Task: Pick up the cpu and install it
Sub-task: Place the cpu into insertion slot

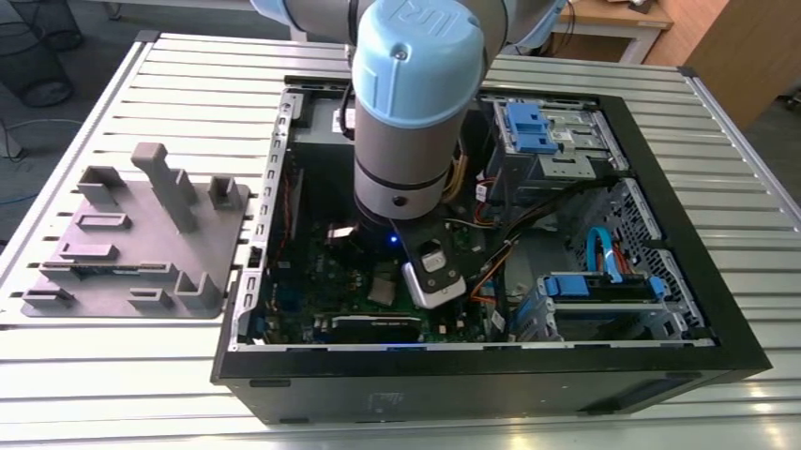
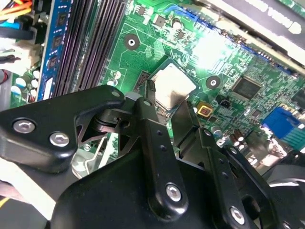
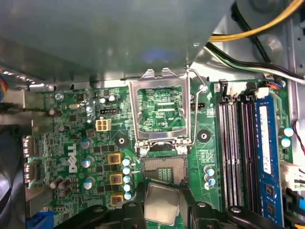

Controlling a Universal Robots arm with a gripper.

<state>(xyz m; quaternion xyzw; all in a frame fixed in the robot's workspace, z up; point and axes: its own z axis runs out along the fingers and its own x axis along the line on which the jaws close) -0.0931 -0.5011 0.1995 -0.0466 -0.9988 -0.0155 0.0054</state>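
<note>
**1. Layout.** At the exterior view's left, a grey holder tray (image 1: pixel 131 234) lies on the slatted metal table (image 1: pixel 113 375), well apart from the work. At the centre stands the open computer case (image 1: pixel 501 380), and my arm (image 1: pixel 414 112) reaches down into it. At the exterior view's right, blue drive brackets (image 1: pixel 538 127) sit inside the case.

**2. Pincer state.** In the second wrist view my pincer (image 2: pixel 167 99) is set narrow. Its black fingers (image 2: pixel 155 129) press on two opposite edges of the cpu (image 2: pixel 175 85). I judge the chip to be held, not merely flanked.

**3. Position of the part.** In the first wrist view the cpu hangs between my fingers over the green motherboard (image 3: pixel 71 143). It partly covers the open socket (image 3: pixel 164 169) and is not seated in it. The socket's hinged metal frame (image 3: pixel 159 78) stands raised, so the socket is uncovered. Memory sticks (image 3: pixel 238 148) run alongside the socket, apart from it.

**4. Handling.**
- The chip should be light, stiff and flat.
- Its smooth metal top is likely slippery, so a grip on the faces would be poor.
- Take hold at the side edges only, as now, and keep the chip level.
- The underside contacts and the socket pins are probably fragile, so a tilt or a drop could damage them.
- Light clamping force should be enough.
</note>
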